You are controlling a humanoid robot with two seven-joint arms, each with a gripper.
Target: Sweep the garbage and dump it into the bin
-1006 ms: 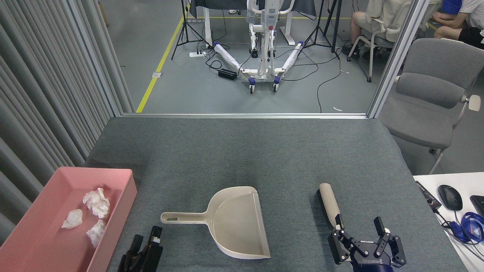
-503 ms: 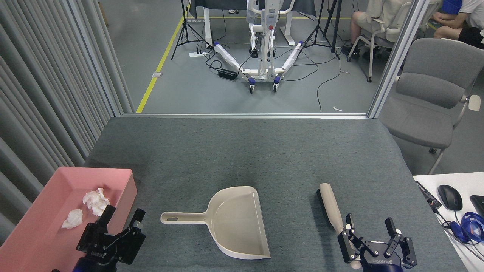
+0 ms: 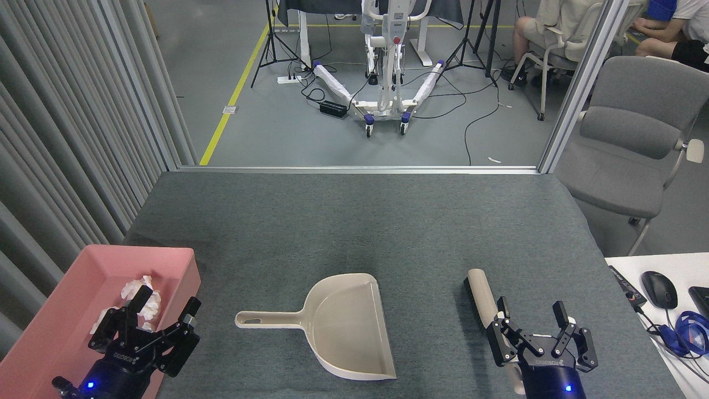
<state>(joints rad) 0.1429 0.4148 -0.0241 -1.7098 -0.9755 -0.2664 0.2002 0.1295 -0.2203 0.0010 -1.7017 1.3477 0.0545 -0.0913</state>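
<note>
Robotics lab or test cell, I'd say. Grey felt-covered table (image 3: 354, 221) fenced by aluminium partition frame (image 3: 581, 83). Beyond frame: wheeled white lift stand (image 3: 385, 66) trailing cables, tripods (image 3: 271, 44), yellow floor tape (image 3: 232, 94). Right of table: grey office chair (image 3: 631, 138), white desk with mouse (image 3: 659, 290). Seated people (image 3: 554, 22) behind chair.

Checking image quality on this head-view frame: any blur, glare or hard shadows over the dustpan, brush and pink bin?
Head view: sharp throughout, no motion blur on the left gripper or right gripper. Lighting is even and diffuse; only a soft shadow beside the brush and a faint dark patch behind the pink bin. No glare on the bin; the tissue wads read near-white, partly hidden by the left gripper.
</note>
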